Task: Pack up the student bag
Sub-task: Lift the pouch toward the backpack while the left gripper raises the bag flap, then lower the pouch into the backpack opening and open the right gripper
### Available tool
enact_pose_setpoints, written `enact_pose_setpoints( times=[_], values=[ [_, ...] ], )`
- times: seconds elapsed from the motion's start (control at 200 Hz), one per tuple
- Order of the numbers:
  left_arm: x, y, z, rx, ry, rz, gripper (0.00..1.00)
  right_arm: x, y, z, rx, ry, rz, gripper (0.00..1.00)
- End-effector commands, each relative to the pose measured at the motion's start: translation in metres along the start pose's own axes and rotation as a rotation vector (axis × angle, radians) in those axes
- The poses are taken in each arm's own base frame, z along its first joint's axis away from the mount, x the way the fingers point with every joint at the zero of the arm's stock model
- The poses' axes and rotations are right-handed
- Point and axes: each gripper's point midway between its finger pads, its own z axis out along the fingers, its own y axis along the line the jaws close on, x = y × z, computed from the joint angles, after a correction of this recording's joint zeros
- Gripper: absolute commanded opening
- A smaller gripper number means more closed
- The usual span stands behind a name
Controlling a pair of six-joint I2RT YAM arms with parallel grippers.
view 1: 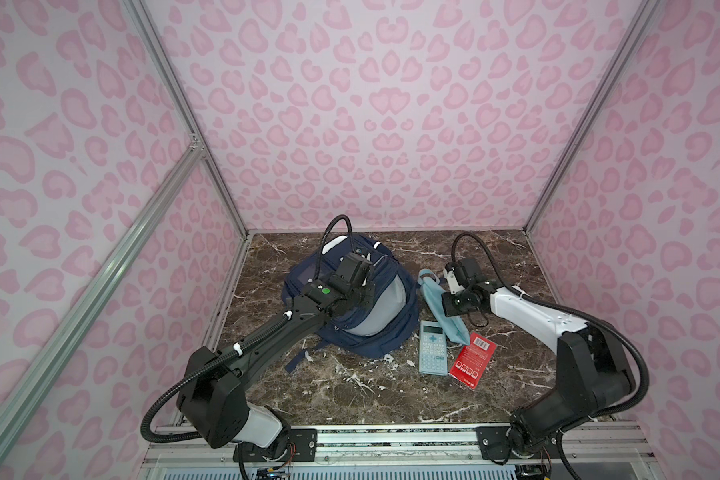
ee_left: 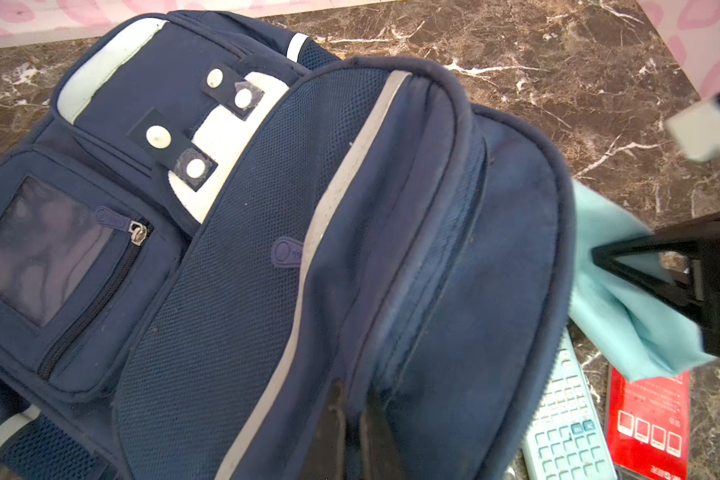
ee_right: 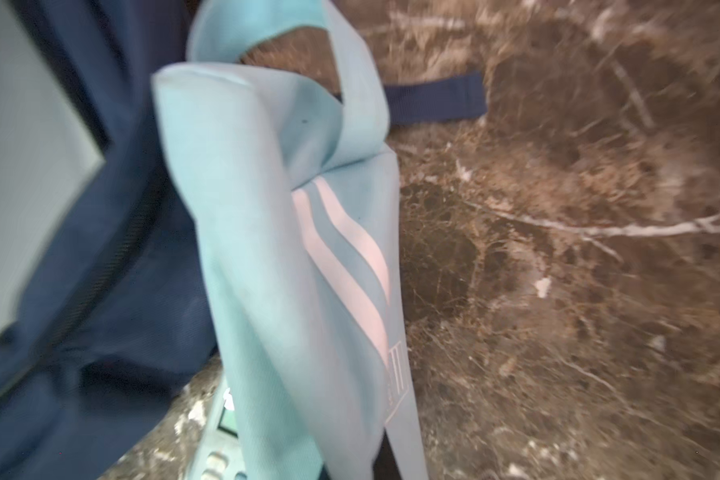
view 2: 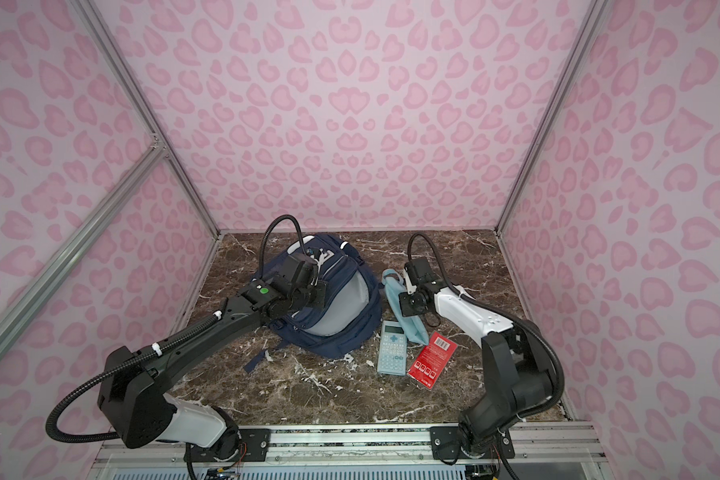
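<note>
Navy fabric covers the left arm's side of the marble table [view 1: 350, 395], where the student bag [view 1: 371, 343] lies on its back with its main flap drawn away and the pale grey lining [view 1: 377, 307] showing. The left gripper [ee_left: 352, 424] sits over the bag with its jaws closed on the fabric at the flap's edge, holding the mouth apart. Just beside the bag, on its right-arm side, the light blue pouch [view 1: 441, 307] is bunched and partly raised. The right gripper [ee_left: 603, 257] has its jaws shut at the pouch's cloth and appears to pinch it, though the exact bite is hard to make out. Nearer the robot than the bag, just off its corner, lies the calculator [view 1: 432, 347], and the red packet [view 1: 472, 361] lies farther from the bag; the pouch's near end seems to overlap both. No item can be seen inside the bag, so the step in hand looks like the first loading, with the pouch picked but not yet in. The next move calls for lifting the pouch clear of the calculator, carrying it over the bag's rim and lowering it into the grey opening before release. Limp cloth could snag on the zip edge.
</note>
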Motion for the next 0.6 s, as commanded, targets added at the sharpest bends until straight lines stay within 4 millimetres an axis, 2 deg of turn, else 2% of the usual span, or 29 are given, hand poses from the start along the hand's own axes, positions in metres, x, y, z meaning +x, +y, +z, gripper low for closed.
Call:
enact_pose_setpoints(
  times=[0.0,0.11,0.25,0.34,0.36,0.48,0.595],
  values=[
    [-0.016,0.003,-0.009,0.01,-0.04,-0.083,0.04,-0.019,0.015,-0.032,-0.081,-0.087,0.0,0.0],
    [-0.027,-0.003,-0.016,0.063,-0.057,-0.109,0.03,-0.035,0.052,-0.064,-0.261,-0.172,0.042,0.0],
    [-0.042,-0.011,-0.025,0.102,-0.079,-0.112,0.04,-0.048,0.112,-0.071,-0.491,-0.226,0.103,0.0],
    [-0.049,-0.011,-0.03,0.099,-0.094,-0.108,0.04,-0.052,0.146,-0.057,-0.584,-0.209,0.144,0.0],
    [-0.062,-0.012,-0.038,0.106,-0.125,-0.111,0.04,-0.052,0.152,-0.053,-0.603,-0.198,0.151,0.0],
    [-0.077,-0.006,-0.049,0.067,-0.159,-0.106,0.04,-0.048,0.188,-0.024,-0.685,-0.156,0.201,0.0],
    [-0.086,-0.017,-0.053,0.119,-0.167,-0.111,0.03,-0.054,0.215,-0.002,-0.717,-0.17,0.209,0.0]
  ],
)
